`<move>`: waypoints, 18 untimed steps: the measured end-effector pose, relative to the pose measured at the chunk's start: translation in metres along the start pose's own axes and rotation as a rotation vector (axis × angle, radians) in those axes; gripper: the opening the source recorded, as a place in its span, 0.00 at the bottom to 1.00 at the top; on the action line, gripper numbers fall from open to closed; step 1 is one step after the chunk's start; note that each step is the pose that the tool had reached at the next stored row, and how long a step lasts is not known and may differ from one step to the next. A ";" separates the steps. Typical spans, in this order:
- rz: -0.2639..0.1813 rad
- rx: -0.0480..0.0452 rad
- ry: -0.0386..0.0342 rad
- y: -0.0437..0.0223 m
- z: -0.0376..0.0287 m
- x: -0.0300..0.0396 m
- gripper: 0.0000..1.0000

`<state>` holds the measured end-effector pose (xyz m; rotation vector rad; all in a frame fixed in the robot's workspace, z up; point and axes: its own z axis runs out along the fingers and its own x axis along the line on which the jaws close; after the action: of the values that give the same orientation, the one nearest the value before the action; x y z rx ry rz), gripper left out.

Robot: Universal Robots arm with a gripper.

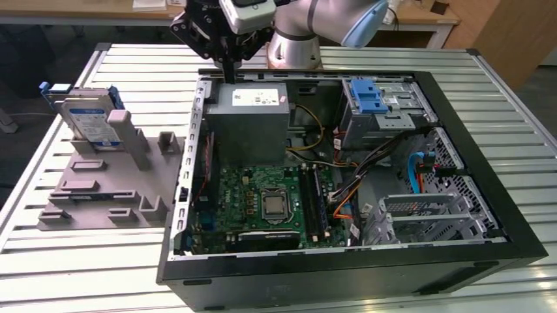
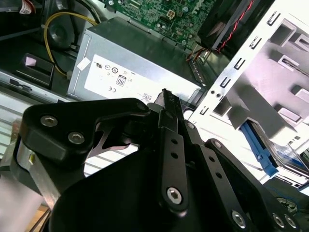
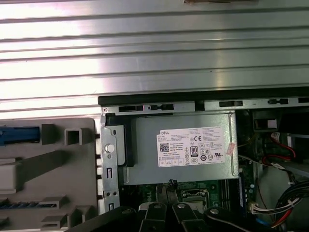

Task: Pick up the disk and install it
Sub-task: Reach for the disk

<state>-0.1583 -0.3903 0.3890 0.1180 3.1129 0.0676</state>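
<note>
Probably the disk (image 1: 90, 122), at the exterior view's left, is stiff, heavy, fragile; hold its side edges. The gripper (image 1: 229, 77) is closed, empty.

- Arm (image 1: 301, 36), upper middle of the exterior view: silver-grey round tube sections, smooth finish.
- Joint cap (image 1: 361, 26), to the exterior view's right of that: light blue, rounded.
- Wrist block (image 1: 248, 12), top edge of the exterior view: white-grey housing with a dark face.
- Gripper (image 1: 231, 77): matte black linkage type, wide body tapering to a narrow tip.
- Second wrist view: gripper (image 2: 167, 96) has flat black link bars (image 2: 171, 159) with rounded ends and silver hex-socket screws (image 2: 174, 195) at the pivots.
- First wrist view: gripper (image 3: 171, 183) is black, with bright pivot pins (image 3: 181, 206) on the links.
</note>
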 end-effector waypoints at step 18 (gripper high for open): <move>0.000 0.0002 0.0011 -0.0005 0.0017 0.0051 0.11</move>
<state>-0.1633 -0.3903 0.3871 0.1180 3.1140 0.0675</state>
